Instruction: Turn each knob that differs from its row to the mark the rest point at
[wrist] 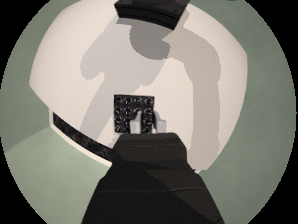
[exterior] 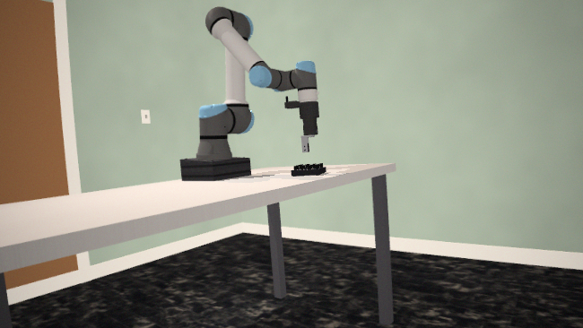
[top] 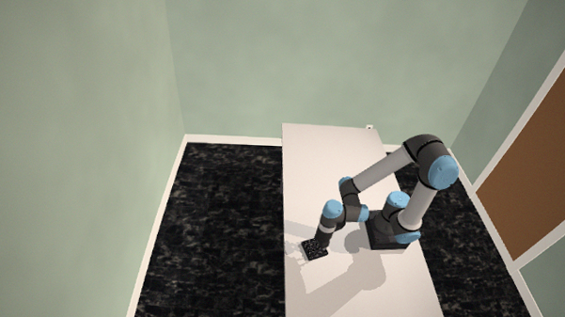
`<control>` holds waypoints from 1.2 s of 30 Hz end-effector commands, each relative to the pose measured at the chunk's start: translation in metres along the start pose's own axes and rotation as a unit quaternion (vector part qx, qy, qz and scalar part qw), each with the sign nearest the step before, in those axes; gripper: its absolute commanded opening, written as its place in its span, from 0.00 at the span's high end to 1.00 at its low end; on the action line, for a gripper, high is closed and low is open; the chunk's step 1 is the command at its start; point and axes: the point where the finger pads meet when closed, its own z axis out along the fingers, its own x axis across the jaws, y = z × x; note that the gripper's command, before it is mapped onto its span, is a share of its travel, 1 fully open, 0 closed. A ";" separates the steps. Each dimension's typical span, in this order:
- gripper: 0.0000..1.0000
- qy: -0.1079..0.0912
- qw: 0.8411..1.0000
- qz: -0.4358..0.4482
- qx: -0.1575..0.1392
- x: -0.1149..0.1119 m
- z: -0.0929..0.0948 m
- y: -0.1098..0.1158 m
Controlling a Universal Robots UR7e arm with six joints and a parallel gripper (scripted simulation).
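Observation:
The black knob box (top: 313, 252) (exterior: 308, 169) (wrist: 132, 111) stands on the white table (top: 330, 153) (exterior: 134, 202) near its left edge. It is small in every view, and I cannot read the knob lines or names. My gripper (exterior: 305, 151) (wrist: 147, 116) hangs straight down a short way above the box, clear of the knobs. Its fingers stand partly apart with nothing between them. In the wrist view the fingertips cover the near right part of the box.
The arm's dark base (top: 387, 236) (exterior: 215, 168) sits on the table to the right of the box in the top view. The table edge (wrist: 80, 137) runs close beside the box, with dark floor (top: 219, 219) below.

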 end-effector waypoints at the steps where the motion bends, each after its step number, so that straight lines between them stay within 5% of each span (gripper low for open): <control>1: 0.54 -0.002 0.997 0.075 0.000 0.001 -0.002 0.002; 9: 0.54 -0.002 0.991 0.137 0.000 0.001 -0.003 0.004; 36: 0.54 -0.002 0.989 0.151 0.000 0.002 -0.004 0.005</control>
